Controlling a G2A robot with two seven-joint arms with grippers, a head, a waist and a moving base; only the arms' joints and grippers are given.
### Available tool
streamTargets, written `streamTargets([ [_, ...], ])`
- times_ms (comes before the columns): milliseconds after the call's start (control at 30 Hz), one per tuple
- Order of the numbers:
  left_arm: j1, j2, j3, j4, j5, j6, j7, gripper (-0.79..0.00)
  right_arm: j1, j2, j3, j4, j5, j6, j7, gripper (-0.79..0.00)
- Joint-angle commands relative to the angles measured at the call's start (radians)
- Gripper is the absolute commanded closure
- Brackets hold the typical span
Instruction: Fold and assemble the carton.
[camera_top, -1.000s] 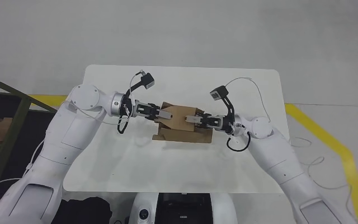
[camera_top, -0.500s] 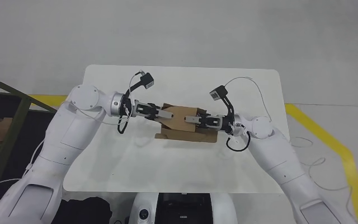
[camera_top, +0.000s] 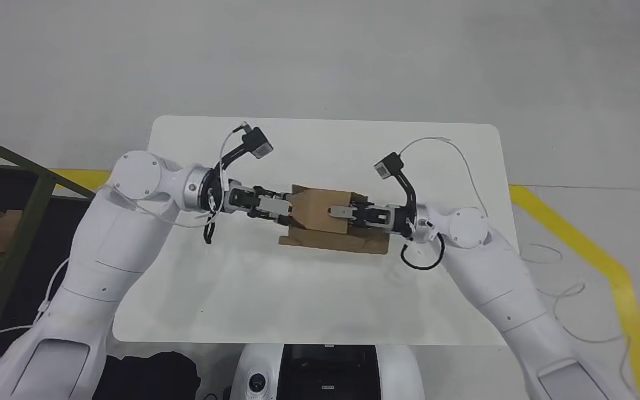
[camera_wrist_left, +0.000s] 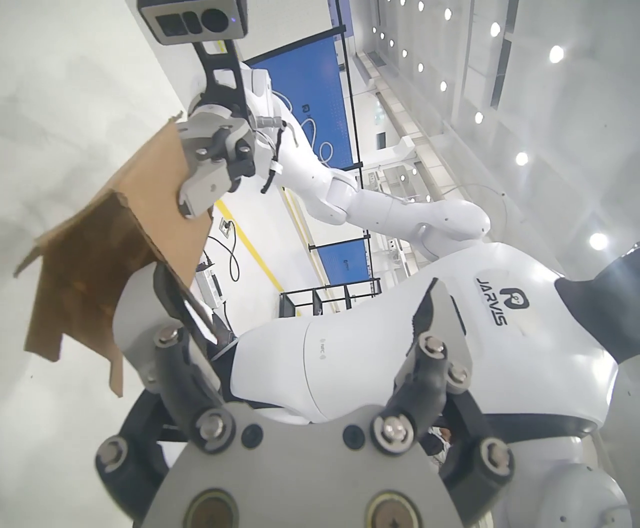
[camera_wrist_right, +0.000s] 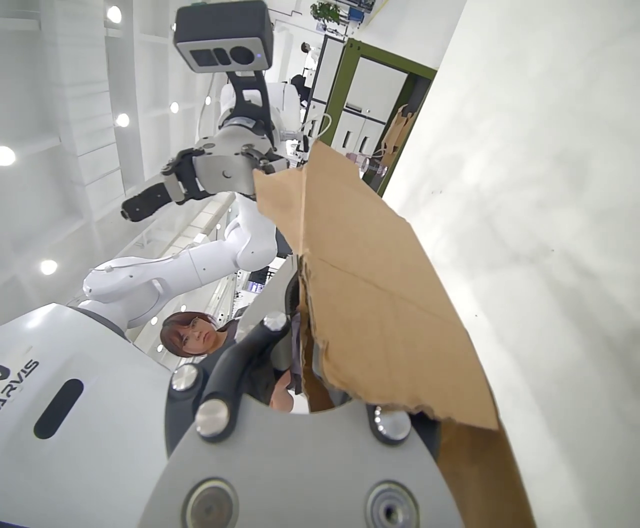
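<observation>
A brown cardboard carton (camera_top: 322, 218) is held partly unfolded in the air over the middle of the white table (camera_top: 200, 290). My left gripper (camera_top: 283, 206) is at its left end and is open wide. In the left wrist view, one finger (camera_wrist_left: 167, 295) rests against a carton wall (camera_wrist_left: 95, 260) and the other finger (camera_wrist_left: 435, 320) stands well clear. My right gripper (camera_top: 343, 213) is at the carton's right part, shut on a panel (camera_wrist_right: 370, 300). One of its fingers (camera_wrist_right: 292, 300) shows beside that panel; the other is hidden behind the cardboard. The left wrist view shows the right gripper (camera_wrist_left: 200, 195) clamped on the far edge.
Bare table surface shows around the carton on all sides. Both forearms are held well above the table, pointing inward at each other. The table's front edge (camera_top: 300, 343) is near the robot.
The carton's near side has shifted slightly to the right. The left gripper has opened and pulled back to the left, the right gripper has stayed almost in place, and the left arm's elbow has swung outward.
</observation>
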Motion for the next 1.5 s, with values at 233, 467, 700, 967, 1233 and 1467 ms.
streamTargets([
  [233, -0.003, -0.004, 0.021, -0.023, -0.023, 0.020, -0.009, -0.785, 0.005, -0.008, -0.019, -0.042, -0.052, 0.031, -0.048, 0.000],
  [467, -0.026, -0.010, 0.042, -0.017, 0.024, 0.015, 0.021, -0.785, -0.002, -0.013, -0.028, -0.057, -0.054, 0.036, -0.062, 0.000],
  [700, -0.035, -0.012, 0.060, -0.025, 0.066, 0.019, 0.036, -0.785, -0.011, -0.015, -0.027, -0.070, -0.047, 0.033, -0.058, 0.000],
  [967, -0.021, -0.008, 0.031, -0.023, 0.038, 0.009, 0.035, -0.785, -0.015, -0.018, -0.023, -0.067, -0.025, 0.015, -0.059, 0.000],
  [1233, 0.019, 0.005, -0.040, -0.022, 0.019, 0.000, 0.046, -0.785, -0.023, -0.017, -0.008, -0.072, -0.016, 0.005, -0.047, 0.000],
  [1467, 0.018, 0.010, -0.050, 0.017, 0.071, 0.012, 0.058, -0.785, -0.033, -0.014, 0.004, -0.090, -0.031, -0.002, -0.041, 0.000],
])
